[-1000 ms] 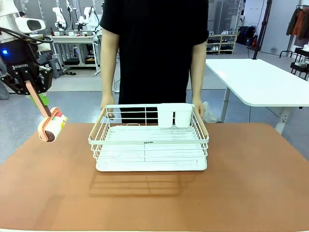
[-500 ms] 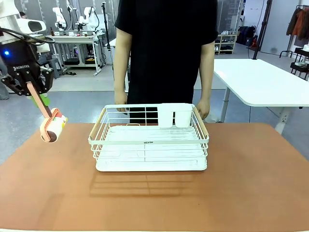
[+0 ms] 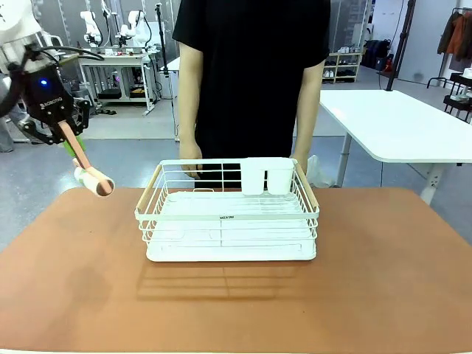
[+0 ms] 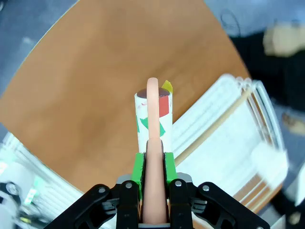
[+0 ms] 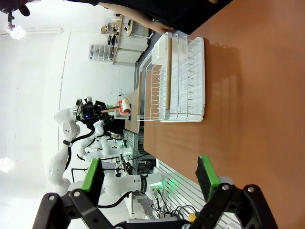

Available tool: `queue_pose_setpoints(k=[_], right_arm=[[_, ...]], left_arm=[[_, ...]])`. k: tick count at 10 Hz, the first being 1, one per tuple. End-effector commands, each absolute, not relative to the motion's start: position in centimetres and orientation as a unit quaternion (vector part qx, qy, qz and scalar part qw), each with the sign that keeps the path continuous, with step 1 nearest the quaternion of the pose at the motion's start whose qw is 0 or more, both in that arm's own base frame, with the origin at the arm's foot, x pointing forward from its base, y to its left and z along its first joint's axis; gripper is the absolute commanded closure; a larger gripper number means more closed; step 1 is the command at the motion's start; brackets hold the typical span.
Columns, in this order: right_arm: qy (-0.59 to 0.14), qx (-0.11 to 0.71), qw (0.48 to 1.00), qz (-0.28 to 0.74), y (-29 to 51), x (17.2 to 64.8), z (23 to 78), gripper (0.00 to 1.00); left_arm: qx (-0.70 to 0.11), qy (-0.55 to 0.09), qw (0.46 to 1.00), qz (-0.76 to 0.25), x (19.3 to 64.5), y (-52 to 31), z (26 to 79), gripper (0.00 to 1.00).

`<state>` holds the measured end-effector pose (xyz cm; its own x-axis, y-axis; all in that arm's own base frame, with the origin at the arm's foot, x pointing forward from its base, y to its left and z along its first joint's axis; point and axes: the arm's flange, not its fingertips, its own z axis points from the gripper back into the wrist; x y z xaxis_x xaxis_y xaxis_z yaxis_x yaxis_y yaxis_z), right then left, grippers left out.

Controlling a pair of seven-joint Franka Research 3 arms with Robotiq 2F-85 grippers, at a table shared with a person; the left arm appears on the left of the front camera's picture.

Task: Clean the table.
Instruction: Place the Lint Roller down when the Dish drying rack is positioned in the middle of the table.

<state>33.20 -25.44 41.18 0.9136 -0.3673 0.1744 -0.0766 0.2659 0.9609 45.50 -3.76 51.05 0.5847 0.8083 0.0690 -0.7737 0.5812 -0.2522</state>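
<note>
My left gripper (image 3: 64, 127) hangs above the table's (image 3: 369, 280) far left corner, shut on the pink handle of a lint roller (image 3: 96, 182). The roller's head points down and to the right, above the tabletop. In the left wrist view the green pads of the gripper (image 4: 153, 164) clamp the handle, with the roller (image 4: 152, 112) over the table (image 4: 86, 95) beside the rack's edge. My right gripper (image 5: 150, 174) stands open with nothing between its fingers, off the side of the table (image 5: 238, 109).
A white wire rack (image 3: 228, 221) with a white cup holder stands mid-table. A person stands behind it, both hands (image 3: 190, 166) at its far rim. A white-topped table (image 3: 398, 125) stands at the back right. Bare tabletop lies in front and to both sides.
My left gripper has turned and swung the roller to the right, toward the rack; its head now shows its end. The person has shifted slightly to the right.
</note>
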Motion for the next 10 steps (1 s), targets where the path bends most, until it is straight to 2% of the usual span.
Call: queue_pose_setpoints(k=[1,4,6,8,10], right_arm=[[-0.184,0.599,0.774,-0.091,-25.3,32.8,41.5,0.0],[-0.184,0.599,0.774,-0.091,-25.3,32.8,41.5,0.0],[-0.184,0.599,0.774,-0.091,-25.3,32.8,41.5,0.0],[-0.184,0.599,0.774,-0.091,-25.3,32.8,41.5,0.0],[-0.184,0.599,0.774,-0.091,-25.3,32.8,41.5,0.0]], left_arm=[[-0.113,-0.164,0.733,0.65,48.1,-4.2,48.1,0.79],[-0.148,-0.235,0.723,0.633,47.1,-4.7,42.8,0.79],[-0.178,-0.234,0.698,0.653,47.0,-3.7,39.7,0.79],[-0.168,-0.239,0.692,0.66,47.5,-2.8,37.1,0.79],[-0.205,-0.236,0.686,0.657,48.0,-2.3,35.7,0.79]])
